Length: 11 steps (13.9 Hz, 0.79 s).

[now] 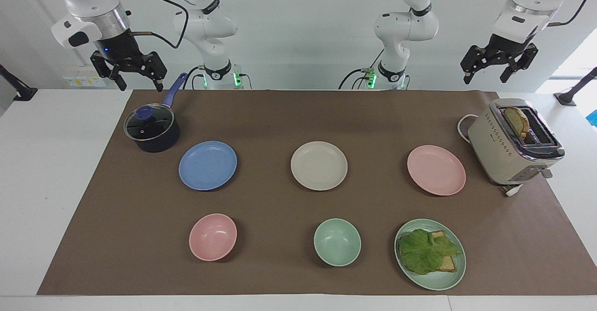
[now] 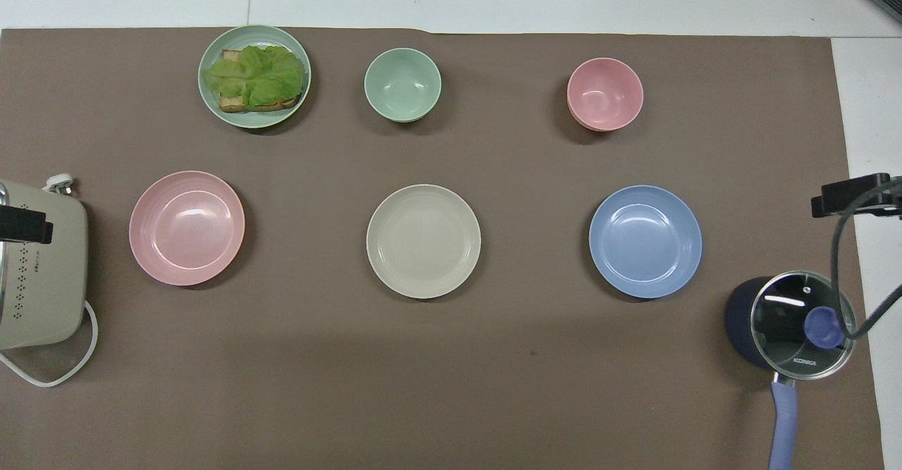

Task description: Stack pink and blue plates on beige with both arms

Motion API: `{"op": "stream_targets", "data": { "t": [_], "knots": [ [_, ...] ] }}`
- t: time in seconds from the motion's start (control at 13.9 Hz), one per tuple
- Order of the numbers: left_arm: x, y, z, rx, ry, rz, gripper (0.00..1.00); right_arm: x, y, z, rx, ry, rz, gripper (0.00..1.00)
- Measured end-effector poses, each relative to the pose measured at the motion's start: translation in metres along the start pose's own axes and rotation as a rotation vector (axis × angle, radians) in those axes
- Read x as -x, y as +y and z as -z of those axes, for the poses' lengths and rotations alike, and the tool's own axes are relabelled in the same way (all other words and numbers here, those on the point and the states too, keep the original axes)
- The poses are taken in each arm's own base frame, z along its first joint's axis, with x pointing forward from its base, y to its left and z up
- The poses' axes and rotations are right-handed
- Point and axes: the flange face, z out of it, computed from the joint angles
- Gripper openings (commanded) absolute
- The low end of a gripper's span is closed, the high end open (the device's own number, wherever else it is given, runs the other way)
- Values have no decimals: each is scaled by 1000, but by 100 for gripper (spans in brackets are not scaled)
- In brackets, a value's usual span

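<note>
Brown mat [image 1: 280, 115] covers table. Beige plate [image 1: 319, 165] at centre, pink plate [image 1: 436, 169] toward left arm's end beside toaster [image 1: 515, 143], blue plate [image 1: 207, 165] toward right arm's end near lidded saucepan [image 1: 152, 129]; all three apart. Left gripper [image 1: 499, 68] raised over toaster end, jaws spread, empty. Right gripper [image 1: 135, 78] over saucepan end, jaws spread, empty.

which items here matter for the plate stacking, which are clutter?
Job: pink plate, blue plate, beige plate; left gripper and right gripper, both raised, jaws open.

Clutter: pot, toaster, pink bowl, green bowl, green plate with lettuce toast.
</note>
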Motion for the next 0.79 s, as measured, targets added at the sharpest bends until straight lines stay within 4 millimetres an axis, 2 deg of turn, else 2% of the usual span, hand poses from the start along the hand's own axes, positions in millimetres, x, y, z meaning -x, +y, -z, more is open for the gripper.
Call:
{"op": "stream_targets", "data": {
  "t": [0.79],
  "knots": [
    [1, 4, -1, 41, -6, -2, 100, 0, 1, -1, 0, -1, -1, 100]
  ]
}}
